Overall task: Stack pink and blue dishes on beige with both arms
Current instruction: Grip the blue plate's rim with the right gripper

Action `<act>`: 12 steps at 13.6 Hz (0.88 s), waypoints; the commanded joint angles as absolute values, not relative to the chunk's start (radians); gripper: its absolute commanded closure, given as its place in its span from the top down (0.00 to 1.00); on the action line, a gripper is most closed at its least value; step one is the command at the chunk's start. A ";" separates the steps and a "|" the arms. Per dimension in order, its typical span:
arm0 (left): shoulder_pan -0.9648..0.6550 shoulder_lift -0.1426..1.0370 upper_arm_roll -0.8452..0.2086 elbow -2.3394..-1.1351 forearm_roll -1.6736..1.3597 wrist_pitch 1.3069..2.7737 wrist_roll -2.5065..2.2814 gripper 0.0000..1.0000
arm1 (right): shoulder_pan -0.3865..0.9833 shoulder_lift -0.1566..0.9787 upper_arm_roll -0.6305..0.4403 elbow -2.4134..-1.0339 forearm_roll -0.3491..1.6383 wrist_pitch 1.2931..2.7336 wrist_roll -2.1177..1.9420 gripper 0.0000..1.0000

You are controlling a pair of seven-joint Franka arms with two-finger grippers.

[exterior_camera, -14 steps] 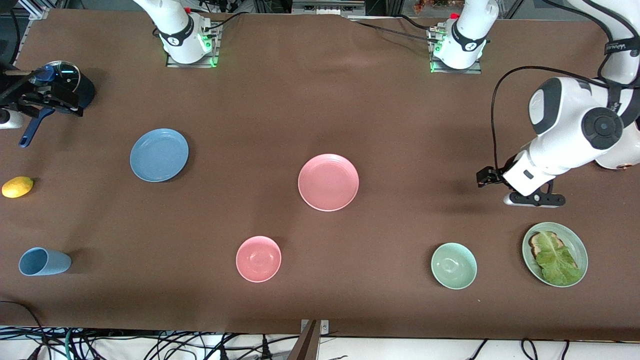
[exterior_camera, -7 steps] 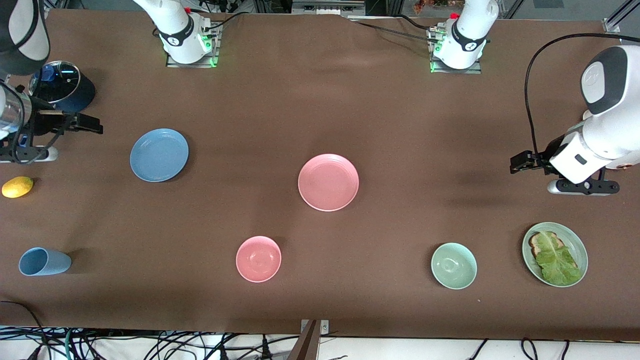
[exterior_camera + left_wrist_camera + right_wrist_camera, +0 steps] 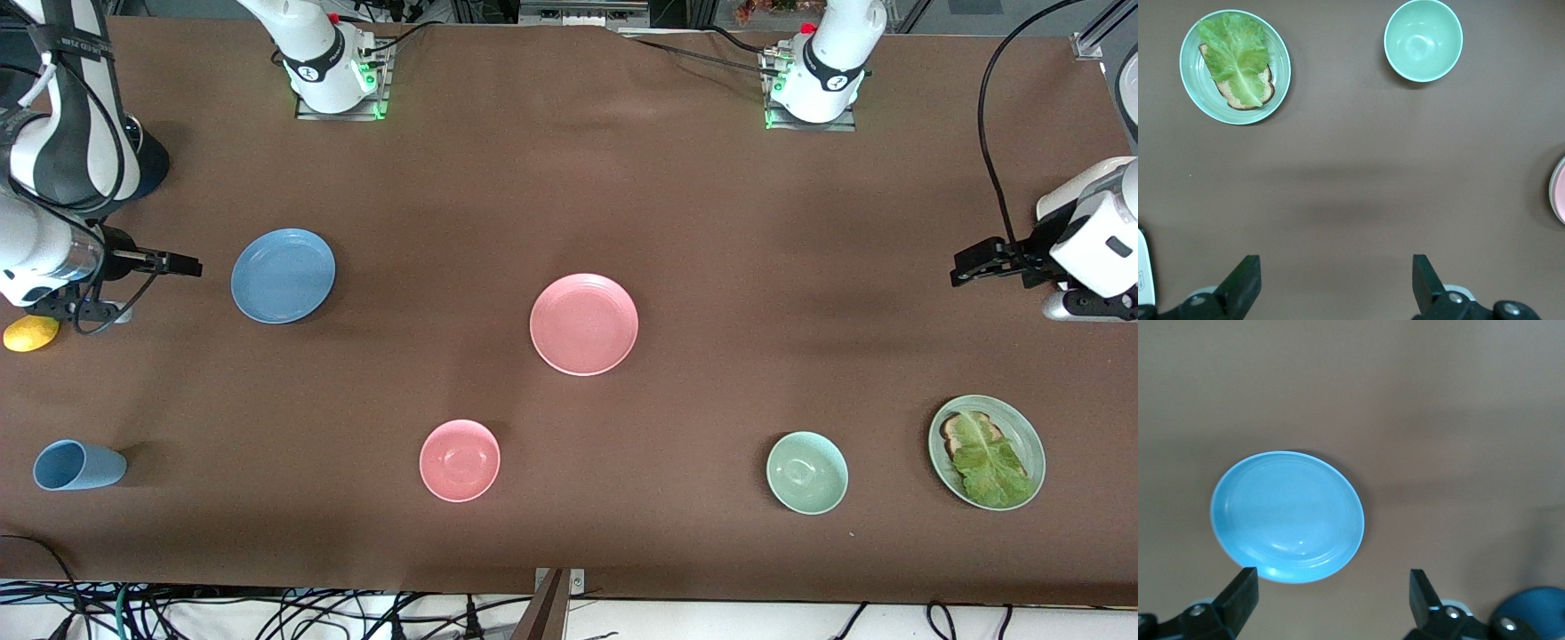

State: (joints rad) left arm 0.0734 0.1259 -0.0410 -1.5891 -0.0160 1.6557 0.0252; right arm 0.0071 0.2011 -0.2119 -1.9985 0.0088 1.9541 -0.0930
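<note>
Left arm rose and drew back, right arm came down since a second ago, left gripper (image 3: 1331,287) spread empty over bare table, right gripper (image 3: 1331,600) spread empty just short of blue plate (image 3: 283,276), pink plate (image 3: 584,324) mid-table between them, no beige plate visible, stacking not begun.

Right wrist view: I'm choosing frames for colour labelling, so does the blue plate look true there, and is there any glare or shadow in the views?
Right wrist view: the blue plate looks brighter and more saturated than in the front view, with a soft sheen near its rim. Left wrist view: a blurred dark band of shadow crosses the table. Front view: even light, faint arm shadows.
</note>
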 commanded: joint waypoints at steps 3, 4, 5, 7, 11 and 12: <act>0.069 0.052 -0.072 -1.583 0.018 1.594 0.012 1.00 | -0.002 0.184 -0.256 -2.207 0.090 2.169 -0.104 1.00; 0.066 0.043 -0.074 -1.580 0.018 1.594 0.012 1.00 | -0.002 0.192 -0.259 -2.223 0.118 2.189 -0.123 0.99; 0.064 0.040 -0.072 -1.563 0.011 1.594 0.012 1.00 | -0.003 0.210 -0.262 -2.221 0.152 2.192 -0.165 0.99; 0.066 0.038 -0.069 -1.548 -0.001 1.588 0.014 1.00 | -0.023 0.262 -0.273 -2.221 0.234 2.232 -0.274 0.99; 0.064 0.026 -0.063 -1.548 -0.017 1.537 0.012 1.00 | -0.051 0.339 -0.273 -2.220 0.339 2.301 -0.457 0.98; 0.064 0.028 -0.061 -1.548 -0.031 1.537 0.011 1.00 | -0.060 0.350 -0.273 -2.220 0.357 2.306 -0.484 0.98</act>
State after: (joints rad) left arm 0.0680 0.0338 -0.0657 -1.5617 -0.0169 1.5621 0.0200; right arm -0.0430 0.3334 -0.2792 -2.2180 0.3114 2.2828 -0.4133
